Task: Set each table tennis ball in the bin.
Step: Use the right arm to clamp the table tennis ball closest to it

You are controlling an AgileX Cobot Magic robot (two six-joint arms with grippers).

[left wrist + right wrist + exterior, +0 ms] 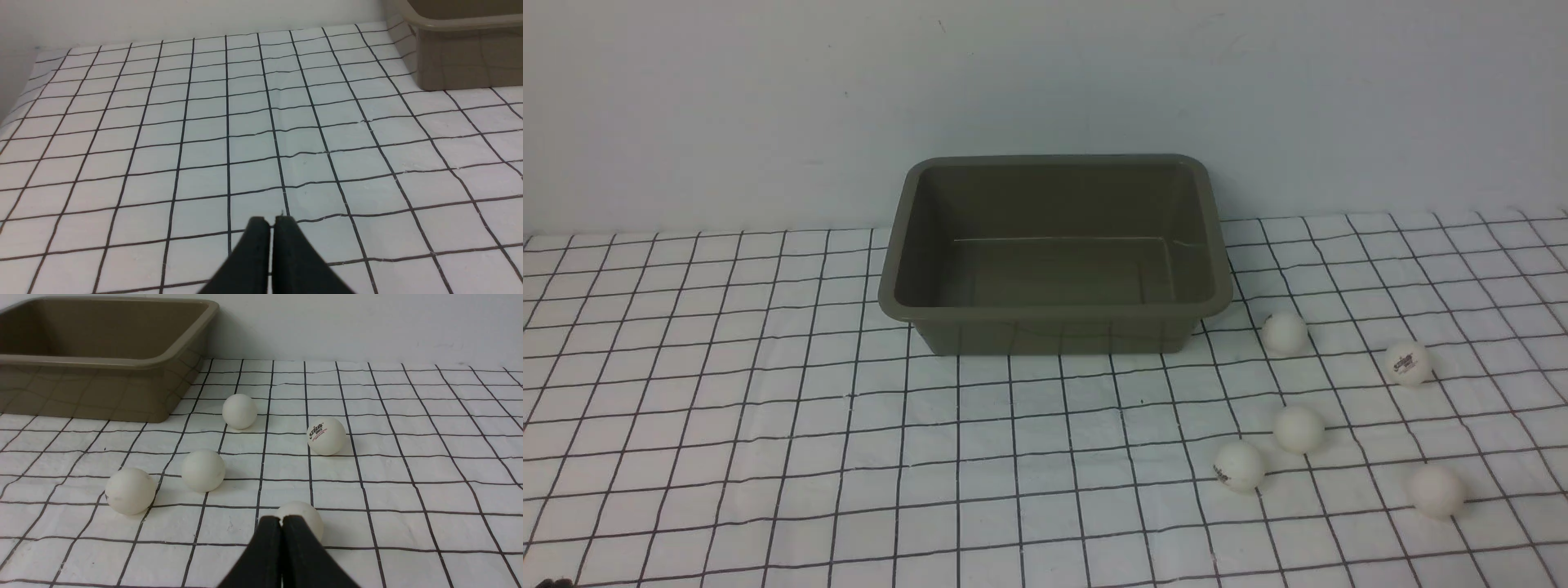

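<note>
In the front view, the bin [1054, 313] stands at the middle back of the grid-lined desk [768, 425] with nothing in it. All five balls [1298, 429] lie on the desk to its right and nearer us, each apart from the others. Neither tool shows here. We judge the task to be at its start, with the first pickup still to come.

In the left wrist view, the left tool [271, 222] hangs over bare desk. Its tips are pressed together on nothing. Only a corner of the bin [461, 61] shows, well apart from it.

In the right wrist view, the right tool [282, 520] also has its tips pressed together and pinches nothing. The nearest ball [308, 516] sits just beyond the tips and is partly hidden by them, so we cannot tell whether they touch. The other four lie farther on, toward the bin [102, 361].

Since every ball is on the right, we would give this arm the work. We would spread the tool wider than the ball first, centre it and come straight down, because a nudge would likely send so light a ball rolling. Then we would close gently and let go low inside the bin, so the ball does not bounce out.
</note>
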